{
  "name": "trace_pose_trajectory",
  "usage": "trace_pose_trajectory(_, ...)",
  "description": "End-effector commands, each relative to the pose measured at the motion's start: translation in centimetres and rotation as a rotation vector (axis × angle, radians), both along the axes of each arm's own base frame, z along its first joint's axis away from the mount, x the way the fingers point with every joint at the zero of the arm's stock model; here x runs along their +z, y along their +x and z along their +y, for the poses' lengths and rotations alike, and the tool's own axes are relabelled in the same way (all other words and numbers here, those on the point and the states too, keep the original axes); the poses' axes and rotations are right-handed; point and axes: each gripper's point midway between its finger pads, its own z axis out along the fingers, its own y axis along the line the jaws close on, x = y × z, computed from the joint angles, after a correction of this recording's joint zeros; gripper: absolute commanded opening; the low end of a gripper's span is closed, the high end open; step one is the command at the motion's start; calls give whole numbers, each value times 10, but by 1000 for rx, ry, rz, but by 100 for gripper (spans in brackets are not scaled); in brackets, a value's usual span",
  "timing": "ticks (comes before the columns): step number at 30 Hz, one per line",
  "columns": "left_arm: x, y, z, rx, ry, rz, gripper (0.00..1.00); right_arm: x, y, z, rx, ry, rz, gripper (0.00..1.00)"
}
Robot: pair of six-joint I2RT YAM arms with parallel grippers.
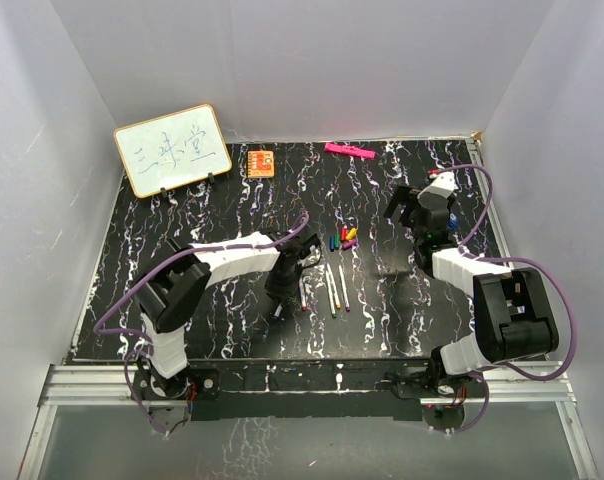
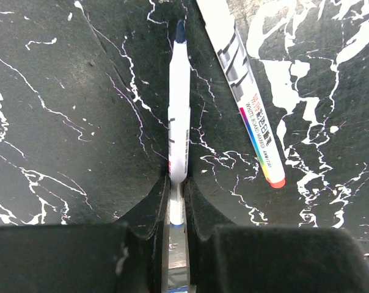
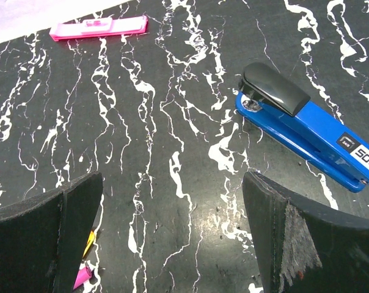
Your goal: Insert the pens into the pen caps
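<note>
Barely started, no pen looks capped yet: left gripper point(image 2: 177, 198) clamped on a blue-tipped pen point(image 2: 179, 110), other pens point(image 1: 334, 290) lying beside it, caps point(image 1: 342, 240) loose just beyond them — right gripper point(image 3: 172, 238) wide apart, empty.

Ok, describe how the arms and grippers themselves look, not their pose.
Left arm and right arm: white link shells between bulky black joint housings, a purple cable looping along each. Left gripper and right gripper: broad matte-black wedge fingers, one scuffed grey on its inner face.
</note>
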Motion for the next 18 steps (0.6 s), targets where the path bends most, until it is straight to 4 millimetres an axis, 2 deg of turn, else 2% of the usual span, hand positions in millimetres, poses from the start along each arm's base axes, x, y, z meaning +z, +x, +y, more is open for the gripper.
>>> trace_pose_trajectory(1,-34,9,53,-26,242,-45,0,17,5,7,33,2,-47,98)
trace_pose_trajectory(4,-18,19,58,-20,244,-99,0,14,5,18,63,-24,-21,98)
trace_pose_trajectory(7,-2,28,58,17,194,-138,0,13,4,38,105,-64,-4,93)
trace_pose_trajectory(9,9,37,57,41,146,-172,0,12,3,52,134,-86,11,85)
trace_pose_trajectory(11,21,45,54,53,101,-217,0,10,3,66,168,-96,25,72)
trace_pose_trajectory(18,61,65,52,93,-4,-400,0,0,-5,108,294,-83,65,43)
